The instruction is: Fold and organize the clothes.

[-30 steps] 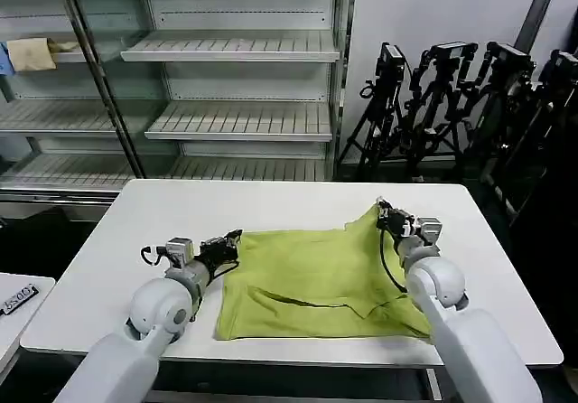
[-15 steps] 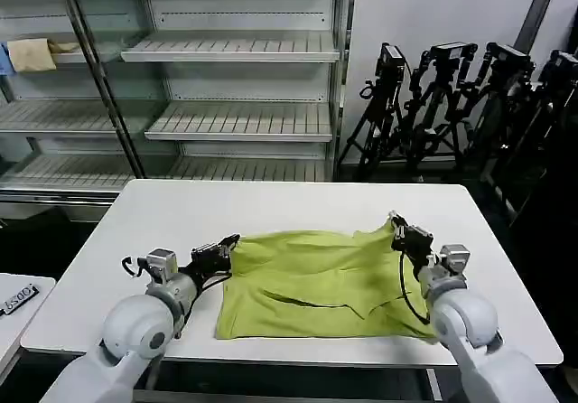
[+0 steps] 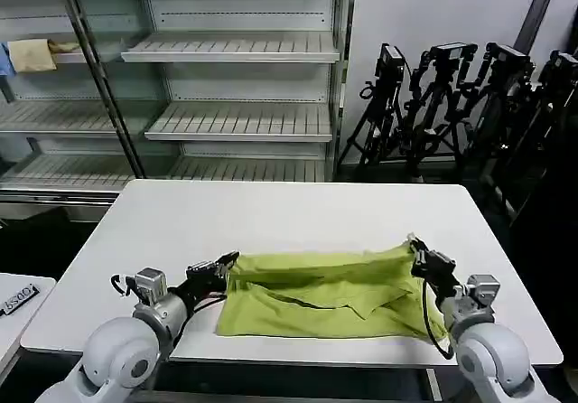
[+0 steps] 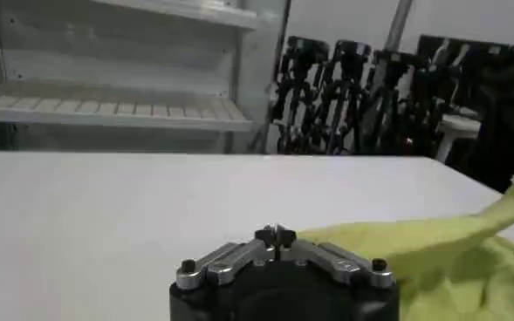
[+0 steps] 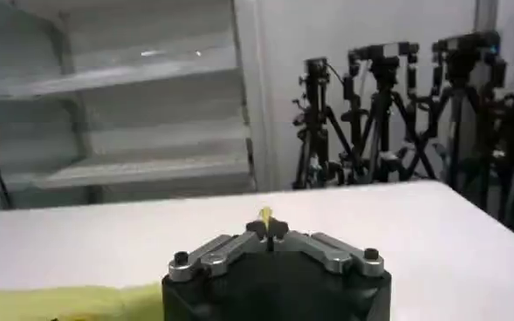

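Note:
The lime yellow-green shirt [image 3: 330, 290] lies near the front edge of the white table [image 3: 271, 209], doubled over into a low, wide band. My left gripper [image 3: 231, 260] is shut on the shirt's upper left corner, and its fabric [image 4: 431, 246] trails off beside the closed fingertips [image 4: 276, 234]. At the upper right corner my right gripper [image 3: 416, 244] is shut on the shirt too. A small tip of green cloth [image 5: 265, 215] pokes out between its closed fingertips [image 5: 268, 229]. Both grippers hold the lifted edge well above the lower layer.
Metal shelves [image 3: 239, 118] stand behind the table, with a small beige cloth [image 3: 32, 55] on one at the upper left. Black tripods [image 3: 452, 105] crowd the back right. A low side table [image 3: 13, 299] sits at the left. The table's far half is bare.
Both grippers have pulled back toward the table's front edge, carrying the shirt's far edge over the near part. The shirt has gone from a broad spread to a narrow folded band.

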